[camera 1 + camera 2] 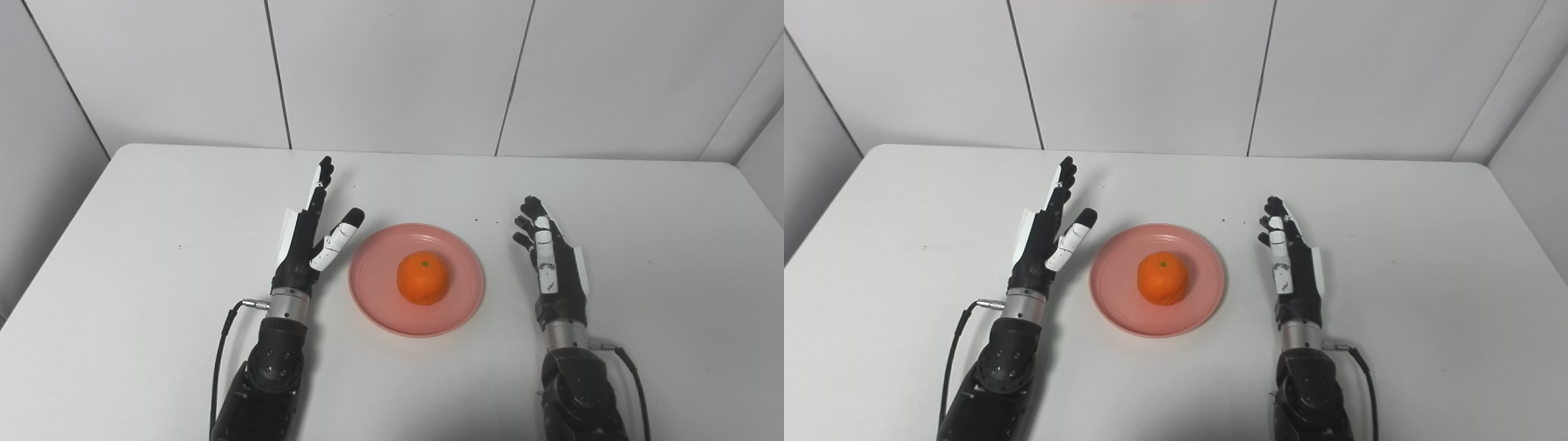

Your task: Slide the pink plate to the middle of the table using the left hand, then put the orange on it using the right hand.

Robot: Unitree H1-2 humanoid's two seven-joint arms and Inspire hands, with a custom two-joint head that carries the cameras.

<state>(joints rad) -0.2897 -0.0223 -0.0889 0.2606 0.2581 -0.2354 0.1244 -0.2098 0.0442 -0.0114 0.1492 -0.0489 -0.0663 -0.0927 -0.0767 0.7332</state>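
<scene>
The pink plate [416, 280] lies at the middle of the white table [122, 245], with the orange [423, 278] resting on its center. At the plate's 9 o'clock the left hand [306, 242] is released, fingers extended, thumb apart, grasping nothing. At 3 o'clock the right hand [551, 257] is likewise spread and empty, clear of the plate.

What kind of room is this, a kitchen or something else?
Probably a robot test bench, not a kitchen: a bare white table boxed in by plain white panels, holding only a pink plate with an orange.
</scene>
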